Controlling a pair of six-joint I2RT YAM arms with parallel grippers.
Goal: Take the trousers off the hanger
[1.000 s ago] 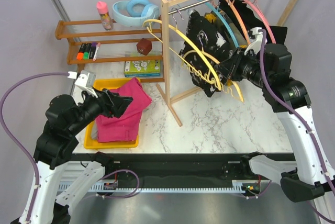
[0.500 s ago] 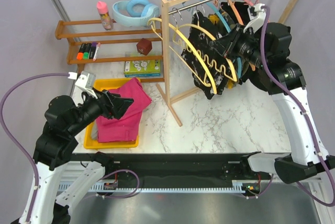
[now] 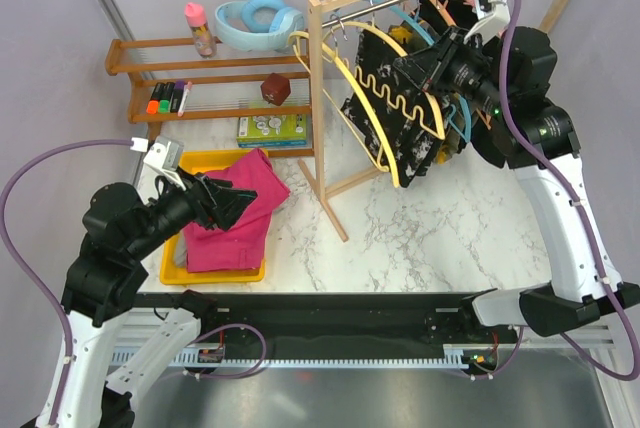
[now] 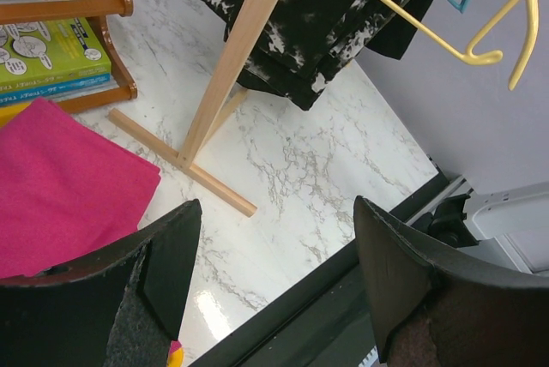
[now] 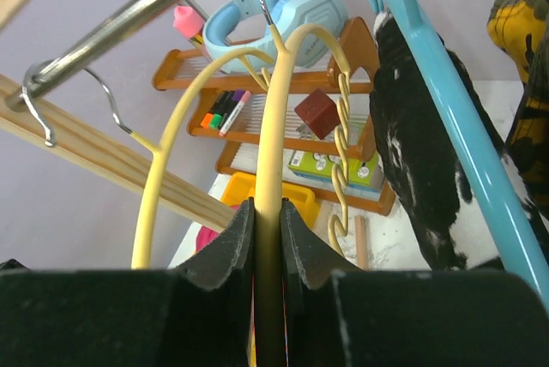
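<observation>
two sets of jaws in view. right jaws: pinched tight on the arm of a yellow hanger [image 5: 268, 127], well below its hook, up at the metal rail [image 5: 129, 20] of the wooden rack [image 4: 238, 50]. right beside that hanger, next to a blue hanger [image 5: 450, 101], black trousers with white speckles [image 4: 292, 33], draped and hanging free above the marble surface [image 3: 430, 228]; unclear from which hanger. further right in the right wrist view, a strip of olive-and-yellow camouflage cloth [image 5: 523, 15]. left jaws: spread wide, holding nothing, hovering above the magenta trousers [image 3: 240, 223]. those trousers: folded flat in the yellow tray [image 3: 215, 275], one corner spilling over the rim onto the surface, near the rack's foot. behind the tray, a wooden shelf [image 3: 140, 45] with markers [image 3: 168, 100], a brown cube [image 3: 276, 89] and a green box [image 3: 272, 129].
</observation>
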